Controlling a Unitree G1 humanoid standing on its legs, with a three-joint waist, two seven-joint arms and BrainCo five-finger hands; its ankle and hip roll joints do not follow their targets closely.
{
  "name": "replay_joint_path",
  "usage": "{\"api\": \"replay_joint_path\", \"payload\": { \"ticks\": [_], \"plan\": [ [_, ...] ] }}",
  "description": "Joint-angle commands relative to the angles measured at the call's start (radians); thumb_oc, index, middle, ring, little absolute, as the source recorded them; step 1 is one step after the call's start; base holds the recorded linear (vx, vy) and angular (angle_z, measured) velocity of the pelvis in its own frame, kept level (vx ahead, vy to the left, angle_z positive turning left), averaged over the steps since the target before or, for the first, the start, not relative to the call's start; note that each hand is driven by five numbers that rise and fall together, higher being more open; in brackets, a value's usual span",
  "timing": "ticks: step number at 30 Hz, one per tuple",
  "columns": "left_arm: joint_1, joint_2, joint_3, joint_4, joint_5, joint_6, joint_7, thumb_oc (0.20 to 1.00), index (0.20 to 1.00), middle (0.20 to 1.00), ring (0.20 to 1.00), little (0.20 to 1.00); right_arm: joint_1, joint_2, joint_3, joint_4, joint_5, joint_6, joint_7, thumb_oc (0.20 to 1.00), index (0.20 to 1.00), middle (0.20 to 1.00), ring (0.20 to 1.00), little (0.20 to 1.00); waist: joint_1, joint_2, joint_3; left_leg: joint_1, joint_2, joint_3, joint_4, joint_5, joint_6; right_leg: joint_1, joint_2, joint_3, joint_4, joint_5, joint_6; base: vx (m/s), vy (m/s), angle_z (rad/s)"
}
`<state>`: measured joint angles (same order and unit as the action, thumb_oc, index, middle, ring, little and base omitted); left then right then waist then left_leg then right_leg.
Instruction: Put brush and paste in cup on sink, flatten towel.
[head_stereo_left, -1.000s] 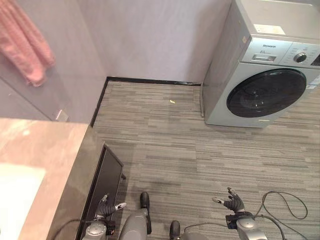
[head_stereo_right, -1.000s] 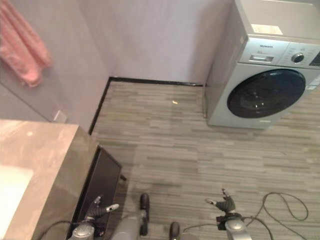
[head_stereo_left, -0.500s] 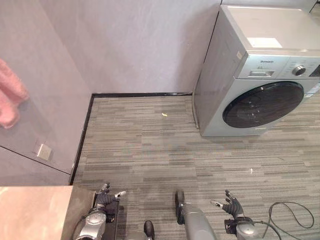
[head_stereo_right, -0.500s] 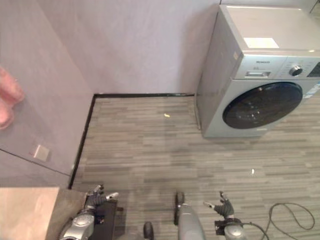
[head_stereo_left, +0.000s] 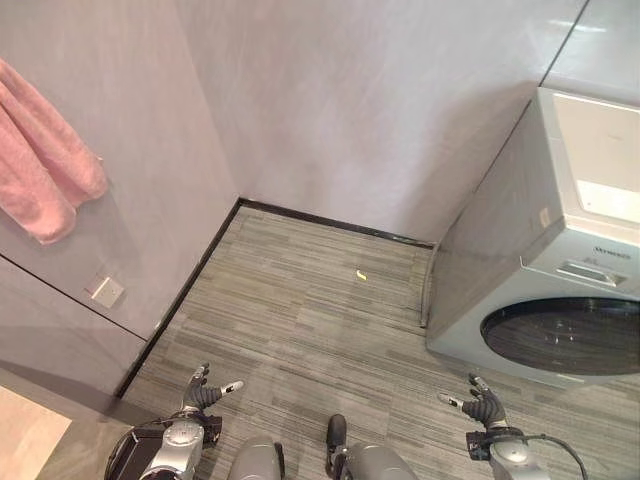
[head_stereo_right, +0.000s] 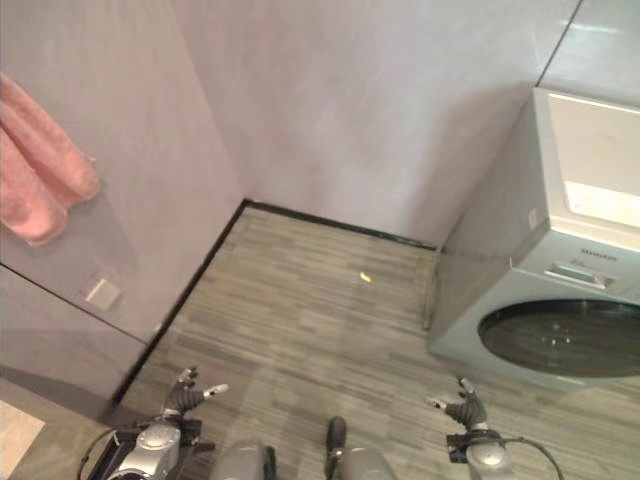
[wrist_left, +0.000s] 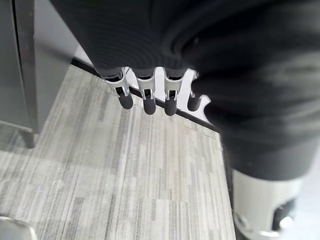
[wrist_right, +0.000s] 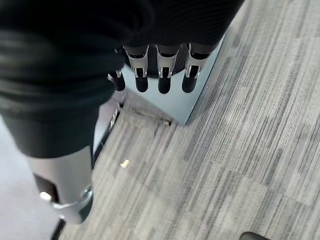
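The pink towel (head_stereo_left: 42, 170) hangs bunched on the wall, high up and well apart from the left robot hand (head_stereo_left: 203, 392), on that hand's outer side. It droops in uneven folds, so by the look of it the flattening is not yet done. Brush, paste, cup and sink are not to be found here, so I cannot tell whether that part of the task is finished; only a pale corner of the bench (head_stereo_left: 25, 440) sits low beside the left arm.

Both hands hang low over the striped floor (head_stereo_left: 300, 320) and carry nothing. The left robot hand has its fingers (wrist_left: 145, 102) straight and relaxed, thumb out. The right robot hand (head_stereo_left: 482, 405) is likewise spread, its fingers (wrist_right: 162, 82) straight and empty.

Ahead of the right robot hand stands a washing machine (head_stereo_left: 560, 290) against the wall. A small yellow scrap (head_stereo_left: 361, 274) lies on the floor between the two hands, farther out toward the wall.
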<state>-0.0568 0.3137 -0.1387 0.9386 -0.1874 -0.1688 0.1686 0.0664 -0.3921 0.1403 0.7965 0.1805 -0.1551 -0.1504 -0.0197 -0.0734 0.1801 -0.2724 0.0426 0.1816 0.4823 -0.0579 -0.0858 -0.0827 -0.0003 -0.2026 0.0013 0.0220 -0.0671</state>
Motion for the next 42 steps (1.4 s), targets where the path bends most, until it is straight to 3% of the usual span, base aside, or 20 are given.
{"api": "replay_joint_path", "payload": {
  "ticks": [1, 2, 3, 5, 8, 9, 11, 13, 14, 16, 17, 18, 19, 20, 21, 22, 24, 25, 27, 42],
  "plan": [
    [0.006, 0.047, -0.001, -0.013, 0.026, -0.026, -0.002, 1.0, 1.0, 1.0, 1.0, 1.0, 0.027, -0.037, -0.005, -0.027, -0.036, -0.037, -0.013, 1.0, 1.0, 1.0, 1.0, 1.0, 0.035, 0.049, -0.005, -0.046, 0.03, 0.027, -0.425, 0.203, 0.028, 0.137, 0.003, 0.098, 0.062, -0.098, 0.133, 0.49, 0.103, -0.15],
    [0.006, 0.047, -0.001, -0.013, 0.026, -0.027, -0.002, 1.0, 1.0, 1.0, 1.0, 1.0, 0.027, -0.037, -0.004, -0.027, -0.036, -0.038, -0.013, 1.0, 1.0, 1.0, 1.0, 1.0, 0.035, 0.047, -0.003, -0.038, 0.026, 0.028, -0.435, 0.208, 0.028, 0.14, 0.0, 0.098, 0.063, -0.1, 0.133, 0.48, 0.127, -0.22],
    [0.012, 0.045, 0.012, 0.014, 0.028, -0.028, 0.002, 1.0, 1.0, 1.0, 1.0, 1.0, 0.017, -0.032, 0.011, -0.021, -0.053, -0.035, -0.013, 1.0, 1.0, 1.0, 1.0, 1.0, 0.043, 0.052, -0.006, -0.056, 0.076, 0.043, -0.53, 0.252, 0.009, 0.168, -0.004, 0.11, 0.077, -0.132, 0.136, 0.33, 0.09, -0.28],
    [0.026, 0.046, 0.016, 0.02, 0.037, -0.023, -0.001, 1.0, 1.0, 1.0, 1.0, 1.0, 0.01, -0.029, 0.02, -0.008, -0.062, -0.028, -0.005, 1.0, 1.0, 1.0, 1.0, 1.0, 0.048, 0.058, -0.013, -0.04, 0.101, 0.064, -0.519, 0.287, -0.001, 0.206, -0.006, 0.129, 0.096, -0.163, 0.136, 0.47, 0.164, -0.4],
    [0.044, 0.045, 0.025, 0.026, 0.034, -0.019, -0.006, 1.0, 1.0, 1.0, 1.0, 1.0, 0.015, -0.009, 0.022, -0.008, -0.061, -0.022, 0.007, 1.0, 1.0, 1.0, 1.0, 1.0, 0.051, 0.064, -0.043, -0.016, 0.095, 0.067, -0.467, 0.284, 0.015, 0.236, -0.02, 0.144, 0.141, -0.203, 0.156, 0.47, 0.239, -0.58],
    [0.049, 0.044, 0.026, 0.017, 0.011, -0.02, -0.009, 1.0, 1.0, 1.0, 1.0, 1.0, 0.019, 0.0, 0.021, -0.006, -0.064, -0.021, 0.008, 1.0, 1.0, 1.0, 1.0, 1.0, 0.05, 0.05, -0.05, -0.024, 0.063, 0.059, -0.401, 0.252, 0.041, 0.202, -0.054, 0.152, 0.256, -0.189, 0.167, 0.4, 0.256, -0.48],
    [0.048, 0.043, 0.026, 0.017, 0.011, -0.02, -0.009, 1.0, 1.0, 1.0, 1.0, 1.0, 0.019, 0.0, 0.02, -0.006, -0.064, -0.021, 0.008, 1.0, 1.0, 1.0, 1.0, 1.0, 0.053, 0.054, -0.054, -0.029, 0.068, 0.059, -0.4, 0.253, 0.04, 0.197, -0.05, 0.154, 0.255, -0.186, 0.166, 0.16, 0.125, -0.26],
    [0.05, 0.047, 0.037, -0.028, -0.022, -0.019, -0.015, 1.0, 1.0, 1.0, 1.0, 1.0, 0.029, 0.01, 0.016, -0.009, -0.064, -0.016, 0.021, 1.0, 1.0, 1.0, 1.0, 1.0, 0.052, 0.034, -0.05, -0.024, 0.047, 0.092, -0.336, 0.192, 0.067, 0.168, -0.089, 0.147, 0.355, -0.113, 0.196, 0.29, 0.268, -0.06],
    [0.059, 0.055, 0.033, -0.088, -0.025, -0.015, -0.032, 1.0, 1.0, 1.0, 1.0, 1.0, 0.038, 0.011, 0.02, -0.001, -0.095, -0.004, 0.035, 1.0, 1.0, 1.0, 1.0, 1.0, 0.057, 0.019, -0.048, 0.013, 0.011, 0.1, -0.332, 0.139, 0.097, 0.14, -0.13, 0.135, 0.466, 0.003, 0.228, 0.26, 0.251, -0.08],
    [0.06, 0.06, 0.03, -0.117, -0.039, -0.012, -0.04, 1.0, 1.0, 1.0, 1.0, 1.0, 0.043, 0.011, 0.023, 0.003, -0.103, 0.001, 0.035, 1.0, 1.0, 1.0, 1.0, 1.0, 0.057, 0.021, -0.042, 0.036, -0.004, 0.091, -0.336, 0.127, 0.111, 0.115, -0.136, 0.137, 0.522, 0.058, 0.229, 0.17, 0.168, -0.12],
    [0.06, 0.06, 0.03, -0.117, -0.039, -0.012, -0.041, 1.0, 1.0, 1.0, 1.0, 1.0, 0.043, 0.01, 0.023, 0.003, -0.103, 0.001, 0.035, 1.0, 1.0, 1.0, 1.0, 1.0, 0.06, 0.024, -0.044, 0.034, 0.001, 0.092, -0.337, 0.128, 0.11, 0.112, -0.132, 0.139, 0.519, 0.063, 0.227, 0.22, 0.211, 0.05],
    [0.061, 0.078, 0.015, -0.153, -0.021, -0.011, -0.047, 1.0, 1.0, 1.0, 1.0, 1.0, 0.047, 0.009, 0.016, 0.002, -0.102, 0.003, 0.031, 1.0, 1.0, 1.0, 1.0, 1.0, 0.05, 0.037, -0.028, 0.063, -0.019, 0.067, -0.341, 0.107, 0.13, 0.065, -0.111, 0.153, 0.619, 0.137, 0.223, 0.23, 0.151, 0.12],
    [0.057, 0.082, 0.003, -0.161, -0.014, -0.006, -0.05, 1.0, 1.0, 1.0, 1.0, 1.0, 0.056, 0.009, 0.012, -0.007, -0.093, 0.001, 0.029, 1.0, 1.0, 1.0, 1.0, 1.0, 0.03, 0.041, -0.022, 0.082, -0.034, 0.034, -0.347, 0.1, 0.136, 0.015, -0.035, 0.204, 0.649, 0.119, 0.226, 0.32, 0.197, 0.26],
    [0.043, 0.082, -0.009, -0.146, -0.01, -0.006, -0.049, 1.0, 1.0, 1.0, 1.0, 1.0, 0.06, 0.01, 0.008, -0.003, -0.079, -0.004, 0.029, 1.0, 1.0, 1.0, 1.0, 1.0, 0.008, 0.044, -0.01, 0.105, -0.049, 0.001, -0.36, 0.095, 0.138, -0.043, 0.016, 0.228, 0.641, 0.077, 0.218, 0.24, 0.113, 0.57],
    [0.032, 0.08, -0.016, -0.139, -0.013, -0.008, -0.049, 1.0, 1.0, 1.0, 1.0, 1.0, 0.061, 0.015, 0.007, -0.001, -0.072, -0.006, 0.027, 1.0, 1.0, 1.0, 1.0, 1.0, -0.005, 0.046, -0.001, 0.135, -0.056, -0.004, -0.373, 0.087, 0.14, -0.08, -0.016, 0.184, 0.602, 0.05, 0.204, 0.33, 0.113, 1.01],
    [0.013, 0.07, -0.027, -0.111, -0.011, -0.009, -0.043, 1.0, 1.0, 1.0, 1.0, 1.0, 0.059, 0.019, 0.012, 0.004, -0.062, -0.01, 0.025, 1.0, 1.0, 1.0, 1.0, 1.0, -0.025, 0.049, 0.005, 0.189, -0.062, -0.02, -0.38, 0.053, 0.128, -0.114, -0.069, 0.127, 0.439, -0.015, 0.184, 0.35, 0.056, 0.98],
    [-0.012, 0.065, -0.045, -0.082, -0.006, -0.015, -0.039, 1.0, 1.0, 1.0, 1.0, 1.0, 0.062, 0.014, 0.019, -0.001, -0.05, -0.015, 0.026, 1.0, 1.0, 1.0, 1.0, 1.0, -0.054, 0.037, 0.015, 0.219, -0.101, -0.086, -0.37, 0.032, 0.12, -0.14, -0.029, 0.234, 0.255, -0.003, 0.185, 0.33, -0.044, 0.76],
    [-0.034, 0.062, -0.069, -0.072, -0.002, -0.014, -0.036, 1.0, 1.0, 1.0, 1.0, 1.0, 0.062, 0.017, 0.033, -0.01, -0.047, -0.012, 0.026, 1.0, 1.0, 1.0, 1.0, 1.0, -0.05, 0.024, 0.022, 0.205, -0.115, -0.117, -0.334, 0.024, 0.12, -0.116, -0.024, 0.263, 0.31, 0.02, 0.198, 0.22, -0.084, 1.22],
    [-0.037, 0.051, -0.083, -0.051, 0.017, -0.017, -0.041, 1.0, 1.0, 1.0, 1.0, 1.0, 0.063, 0.012, 0.053, -0.002, -0.069, -0.011, 0.034, 1.0, 1.0, 1.0, 1.0, 1.0, -0.045, 0.013, 0.007, 0.203, -0.121, -0.124, -0.335, 0.016, 0.118, -0.076, -0.033, 0.238, 0.253, -0.011, 0.188, 0.1, -0.078, 1.25],
    [-0.011, 0.055, -0.059, -0.027, -0.009, -0.02, -0.03, 1.0, 1.0, 1.0, 1.0, 1.0, 0.046, -0.018, 0.07, -0.023, -0.101, -0.015, 0.04, 1.0, 1.0, 1.0, 1.0, 1.0, -0.002, 0.009, -0.018, 0.18, -0.107, -0.18, -0.379, 0.056, 0.084, -0.008, -0.014, 0.161, 0.172, -0.057, 0.156, 0.04, -0.075, 0.17]
  ]
}}
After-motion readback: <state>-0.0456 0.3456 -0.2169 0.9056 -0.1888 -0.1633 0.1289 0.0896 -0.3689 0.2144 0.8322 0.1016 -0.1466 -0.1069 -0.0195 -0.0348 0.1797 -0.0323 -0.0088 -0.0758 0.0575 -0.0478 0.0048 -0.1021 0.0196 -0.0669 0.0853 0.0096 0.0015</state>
